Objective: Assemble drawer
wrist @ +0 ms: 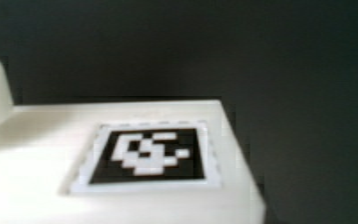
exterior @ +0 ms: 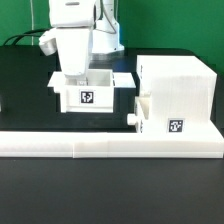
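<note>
Room is open on the dark worktop (exterior: 25, 85) toward the exterior view's left of the small white plastic box tray (exterior: 90, 90), while the tall boxy white plastic shell (exterior: 178, 92) stands near its other side, against the long low white rail (exterior: 108, 146). The fingers (exterior: 78, 76) reach down into that tray; whether they grip anything I cannot tell. 2 black-and-white square tags (exterior: 88, 97) show no readable writing.

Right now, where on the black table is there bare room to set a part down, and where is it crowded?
Bare black table lies in front of the long low white L-shaped rail, across the full width of the exterior view. A smaller bare patch sits at the exterior view's left of the small white box tray. Crowded: the tray under the gripper, beside the tall white boxy shell.
</note>
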